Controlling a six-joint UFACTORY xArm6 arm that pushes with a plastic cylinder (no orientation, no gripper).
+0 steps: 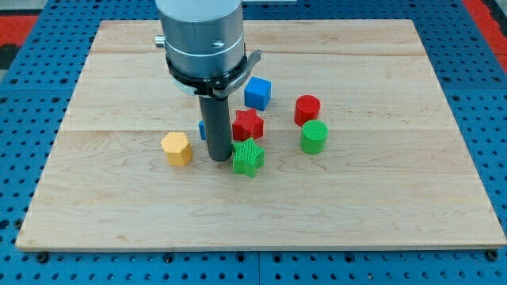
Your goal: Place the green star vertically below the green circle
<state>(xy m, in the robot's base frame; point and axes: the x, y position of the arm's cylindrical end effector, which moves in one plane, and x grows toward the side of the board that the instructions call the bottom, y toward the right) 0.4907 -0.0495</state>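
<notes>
The tool is a straight dark rod with no jaws to open or close, so there is no such state to report. My tip [219,159] rests on the bench just to the view's left of the green star [248,157], touching it or nearly so; the gap cannot be made out.

The bench [380,206] is a pale wooden board of joined planks. It lies on a blue pegboard surface [475,95] dotted with holes, and a strip of red shows at the view's top corners.

The green star sits near the middle of the board, flat on its face. It has no clear long axis, and one point faces the view's top. The green circle [314,137] stands to its right and slightly higher in the view, well apart from it. A red star [248,124] lies just above the green star. A red cylinder [307,109] stands above the green circle, and a blue cube [257,93] lies up and to its left. A yellow hexagon [177,148] sits to the left of my tip.

A second blue block [202,129] peeks out behind the rod; its shape is hidden. The arm's grey housing [202,36] is cut off at the view's top.
</notes>
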